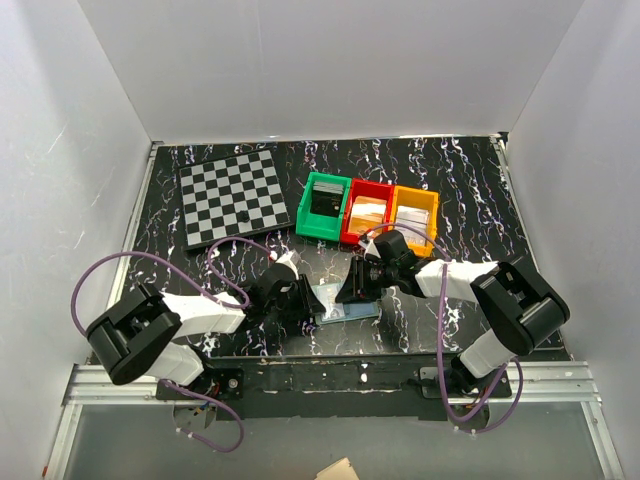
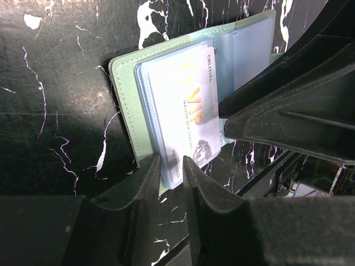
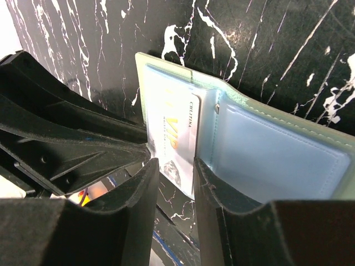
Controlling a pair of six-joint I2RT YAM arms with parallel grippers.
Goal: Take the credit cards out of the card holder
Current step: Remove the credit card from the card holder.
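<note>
The card holder [image 1: 352, 309] lies opened flat on the marbled black table [image 1: 480, 180], at 6 o'clock from the red bin [image 1: 366, 214]. Its sage-green cover faces down and its pale blue pockets face up. 1 white card marked VIP [image 2: 187, 108] sits in the clear pocket of one half. The other half's pockets look empty, though more cards could hide under the first.

The left gripper [image 2: 168, 162] comes in from the holder's 9 o'clock, its fingers nearly together with the card's outer corner in the narrow slot between them. Whether they actually pinch it I cannot tell. The right gripper [image 3: 175, 165] reaches in from about 1 o'clock, its 2 fingers only slightly apart and tips down over the card's corner by the fold, gripping nothing that shows.

That looks like a hold-down: one arm pins the holder so it cannot slide while the other draws the card out endways. No card is out yet.
</note>
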